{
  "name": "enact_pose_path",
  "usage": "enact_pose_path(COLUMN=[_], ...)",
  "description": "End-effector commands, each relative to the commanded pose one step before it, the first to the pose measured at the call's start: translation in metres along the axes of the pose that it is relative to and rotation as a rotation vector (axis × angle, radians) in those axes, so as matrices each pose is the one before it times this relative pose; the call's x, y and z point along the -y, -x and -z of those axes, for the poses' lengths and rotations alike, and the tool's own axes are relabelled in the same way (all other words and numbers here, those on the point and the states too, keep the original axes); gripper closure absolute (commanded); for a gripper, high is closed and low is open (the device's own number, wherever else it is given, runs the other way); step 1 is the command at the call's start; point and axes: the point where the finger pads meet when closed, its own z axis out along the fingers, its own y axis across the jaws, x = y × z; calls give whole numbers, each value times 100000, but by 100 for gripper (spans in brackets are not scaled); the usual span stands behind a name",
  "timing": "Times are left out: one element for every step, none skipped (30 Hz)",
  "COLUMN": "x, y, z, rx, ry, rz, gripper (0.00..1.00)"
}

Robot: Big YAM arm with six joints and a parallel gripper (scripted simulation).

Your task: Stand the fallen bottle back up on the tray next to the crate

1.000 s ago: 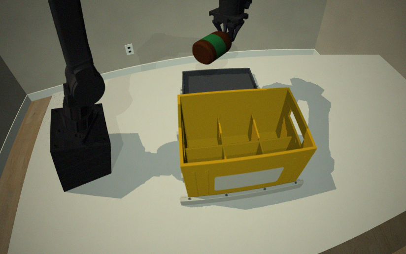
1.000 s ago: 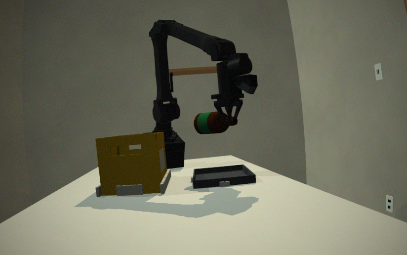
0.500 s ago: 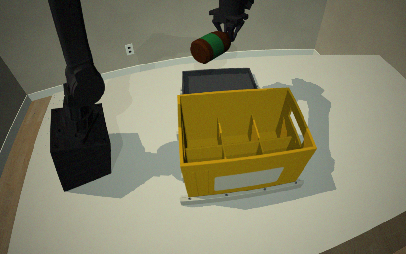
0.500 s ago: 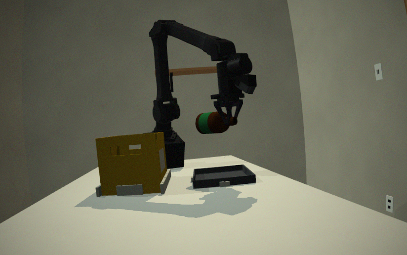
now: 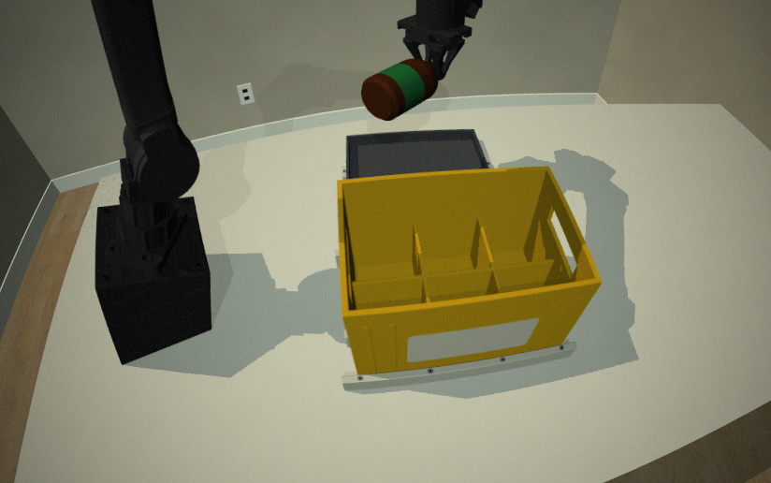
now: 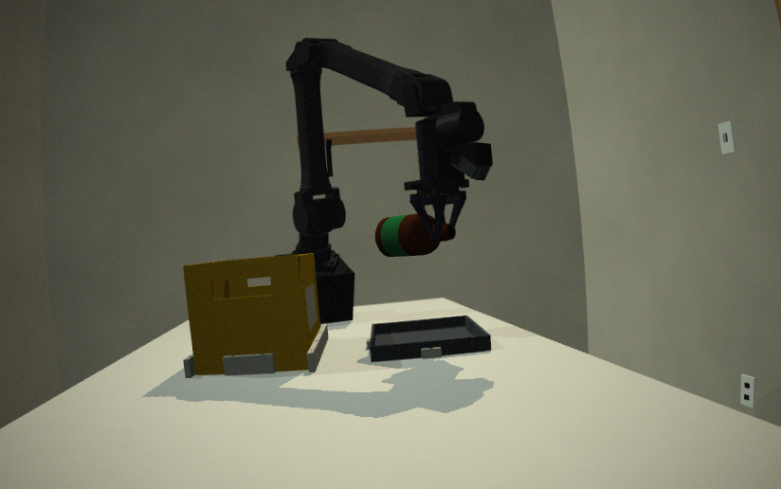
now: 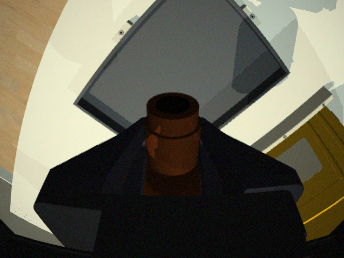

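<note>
A brown bottle with a green label hangs high in the air, lying nearly level. My gripper is shut on its neck end, and the base points away from the fingers. In the exterior view the bottle and gripper are well above the dark tray. The tray lies empty on the table behind the yellow crate. The wrist view shows the bottle neck between the fingers with the tray below.
The yellow crate with its dividers stands beside the tray, between low grey rails. The arm's black base block stands at the left of the table. The walls are close behind the table's far edge.
</note>
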Motion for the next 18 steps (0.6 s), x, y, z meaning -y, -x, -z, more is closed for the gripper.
enact_pose_path(x=[-129,0,0,0,0,0,0,0,0,0,0,0,0,0,0,0,0,0], y=[2552,0,0,0,0,0,0,0,0,0,0,0,0,0,0,0,0,0], z=[3819,0,0,0,0,0,0,0,0,0,0,0,0,0,0,0,0,0], rx=[7888,0,0,0,0,0,0,0,0,0,0,0,0,0,0,0,0,0], ry=[-876,0,0,0,0,0,0,0,0,0,0,0,0,0,0,0,0,0], rz=[-356,0,0,0,0,0,0,0,0,0,0,0,0,-9,-61,-154,-279,-426], gripper=[100,100,100,100,100,100,100,100,100,100,100,100,100,100,100,100,100,100])
